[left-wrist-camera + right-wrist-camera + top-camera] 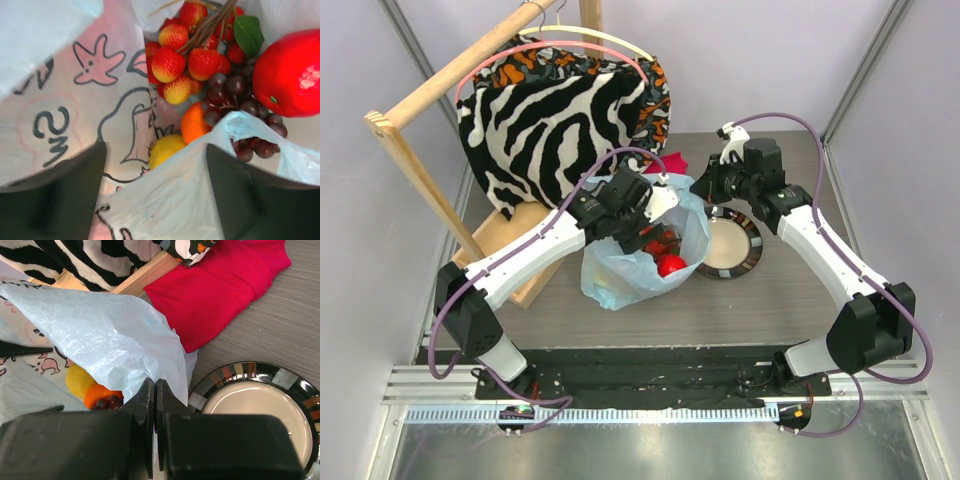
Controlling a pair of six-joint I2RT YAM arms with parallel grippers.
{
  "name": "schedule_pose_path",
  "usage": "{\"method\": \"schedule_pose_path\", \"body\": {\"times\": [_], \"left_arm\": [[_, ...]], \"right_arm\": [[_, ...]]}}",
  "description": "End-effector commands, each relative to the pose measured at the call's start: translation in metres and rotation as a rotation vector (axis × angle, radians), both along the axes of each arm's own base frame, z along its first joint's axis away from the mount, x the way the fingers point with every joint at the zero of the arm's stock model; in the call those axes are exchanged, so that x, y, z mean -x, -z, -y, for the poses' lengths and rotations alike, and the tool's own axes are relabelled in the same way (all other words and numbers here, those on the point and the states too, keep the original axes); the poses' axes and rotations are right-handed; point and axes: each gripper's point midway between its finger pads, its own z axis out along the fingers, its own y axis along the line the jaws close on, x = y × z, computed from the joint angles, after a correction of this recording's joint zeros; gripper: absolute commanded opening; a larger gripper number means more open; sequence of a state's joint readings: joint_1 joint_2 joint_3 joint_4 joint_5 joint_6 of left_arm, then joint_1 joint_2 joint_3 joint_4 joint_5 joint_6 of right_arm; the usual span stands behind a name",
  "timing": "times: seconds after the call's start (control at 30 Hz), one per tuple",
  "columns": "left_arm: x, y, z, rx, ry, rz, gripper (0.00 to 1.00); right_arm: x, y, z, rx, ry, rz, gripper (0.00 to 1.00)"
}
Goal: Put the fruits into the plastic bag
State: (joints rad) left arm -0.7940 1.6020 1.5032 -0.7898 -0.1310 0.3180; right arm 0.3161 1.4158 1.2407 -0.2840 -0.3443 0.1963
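The light-blue plastic bag (618,278) lies open mid-table with the fruits inside. In the left wrist view the red apple (287,75), the bunch of red-yellow balls (182,60), dark grapes (240,107), the orange (194,125) and the yellow fruit (165,148) rest together on the bag's printed film. My left gripper (155,148) reaches into the bag's mouth, open, with a loose fold of film lying between its fingers (55,197). My right gripper (154,384) is shut on the bag's rim at the right side and holds it up.
A dark round plate (300,390) with a mosaic rim sits just right of the bag. A red cloth (220,285) lies behind it. Zebra-striped fabric (550,120) hangs from a wooden rack (430,85) at the back left.
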Motion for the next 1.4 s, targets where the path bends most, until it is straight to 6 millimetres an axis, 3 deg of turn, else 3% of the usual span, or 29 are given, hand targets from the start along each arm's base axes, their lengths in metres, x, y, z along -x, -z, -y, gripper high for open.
{"method": "schedule_pose_path", "body": {"times": [0.0, 0.03, 0.07, 0.13, 0.17, 0.23, 0.33, 0.37, 0.43, 0.47, 0.53, 0.6, 0.67, 0.7, 0.8, 0.83, 0.9, 0.93, 0.97, 1.0, 1.03, 1.07, 1.1, 1.13, 1.17, 1.23, 1.37], "left_arm": [[0.008, -0.007, -0.006, -0.014, -0.008, -0.016, 0.67], [0.007, -0.003, -0.008, -0.031, -0.017, -0.020, 0.58], [0.005, 0.000, -0.013, -0.055, -0.034, -0.014, 0.40], [0.003, 0.000, -0.019, -0.074, -0.055, 0.002, 0.19], [-0.001, -0.002, -0.022, -0.081, -0.080, 0.031, 0.01], [-0.008, -0.014, -0.027, -0.061, -0.117, 0.096, 0.00], [-0.019, -0.048, -0.039, 0.014, -0.195, 0.258, 0.00], [-0.018, -0.073, -0.043, 0.089, -0.217, 0.334, 0.00], [-0.016, -0.097, -0.048, 0.173, -0.235, 0.398, 0.00], [-0.011, -0.117, -0.051, 0.247, -0.242, 0.448, 0.00], [-0.004, -0.137, -0.053, 0.340, -0.249, 0.479, 0.00], [0.004, -0.158, -0.057, 0.440, -0.249, 0.519, 0.00], [0.009, -0.166, -0.054, 0.518, -0.235, 0.515, 0.00], [0.011, -0.168, -0.054, 0.537, -0.229, 0.511, 0.00], [0.011, -0.168, -0.055, 0.564, -0.231, 0.480, 0.00], [0.012, -0.165, -0.054, 0.564, -0.227, 0.466, 0.00], [0.020, -0.162, -0.040, 0.583, -0.142, 0.417, 0.00], [0.021, -0.159, -0.036, 0.580, -0.125, 0.391, 0.01], [0.022, -0.156, -0.032, 0.590, -0.126, 0.363, 0.03], [0.022, -0.154, -0.031, 0.585, -0.129, 0.350, 0.09], [0.018, -0.148, -0.030, 0.565, -0.151, 0.326, 0.30], [0.015, -0.145, -0.033, 0.570, -0.205, 0.309, 0.39], [0.011, -0.142, -0.038, 0.564, -0.255, 0.304, 0.46], [0.009, -0.136, -0.042, 0.555, -0.291, 0.279, 0.61], [0.008, -0.131, -0.044, 0.564, -0.325, 0.258, 0.69], [0.008, -0.120, -0.047, 0.624, -0.401, 0.190, 0.87], [0.012, -0.099, -0.051, 0.712, -0.506, 0.065, 0.98]], "right_arm": [[-0.007, -0.021, 0.001, -0.036, 0.014, 0.074, 0.01], [-0.008, -0.022, 0.001, -0.037, 0.017, 0.075, 0.01], [-0.008, -0.022, 0.001, -0.038, 0.019, 0.076, 0.01], [-0.008, -0.025, 0.002, -0.041, 0.026, 0.081, 0.01], [-0.010, -0.030, 0.004, -0.041, 0.038, 0.096, 0.01], [-0.012, -0.034, 0.007, -0.044, 0.057, 0.104, 0.01], [-0.020, -0.038, 0.020, -0.042, 0.131, 0.112, 0.01], [-0.023, -0.040, 0.027, -0.037, 0.165, 0.118, 0.01], [-0.024, -0.044, 0.035, -0.023, 0.202, 0.130, 0.01], [-0.024, -0.048, 0.037, -0.012, 0.207, 0.144, 0.04], [-0.021, -0.060, 0.045, 0.004, 0.238, 0.180, 0.10], [-0.016, -0.070, 0.046, 0.018, 0.221, 0.214, 0.28], [-0.003, -0.089, 0.043, 0.007, 0.184, 0.267, 0.42], [0.005, -0.099, 0.042, 0.017, 0.160, 0.308, 0.56], [0.038, -0.127, 0.024, 0.041, 0.060, 0.445, 0.72], [0.045, -0.132, 0.021, 0.067, 0.058, 0.480, 0.74], [0.070, -0.136, -0.006, 0.128, -0.015, 0.543, 0.76], [0.068, -0.133, 0.000, 0.184, 0.052, 0.544, 0.76], [0.070, -0.124, -0.006, 0.232, 0.048, 0.522, 0.76], [0.082, -0.117, -0.027, 0.264, -0.002, 0.520, 0.76], [0.082, -0.111, -0.028, 0.323, 0.011, 0.521, 0.75], [0.082, -0.102, -0.023, 0.400, 0.059, 0.507, 0.75], [0.090, -0.093, -0.038, 0.441, 0.034, 0.509, 0.75], [0.094, -0.088, -0.041, 0.489, 0.028, 0.521, 0.75], [0.093, -0.080, -0.035, 0.547, 0.071, 0.518, 0.75], [0.101, -0.067, -0.044, 0.614, 0.050, 0.526, 0.75], [0.104, -0.045, -0.043, 0.786, 0.070, 0.549, 0.76]]}}
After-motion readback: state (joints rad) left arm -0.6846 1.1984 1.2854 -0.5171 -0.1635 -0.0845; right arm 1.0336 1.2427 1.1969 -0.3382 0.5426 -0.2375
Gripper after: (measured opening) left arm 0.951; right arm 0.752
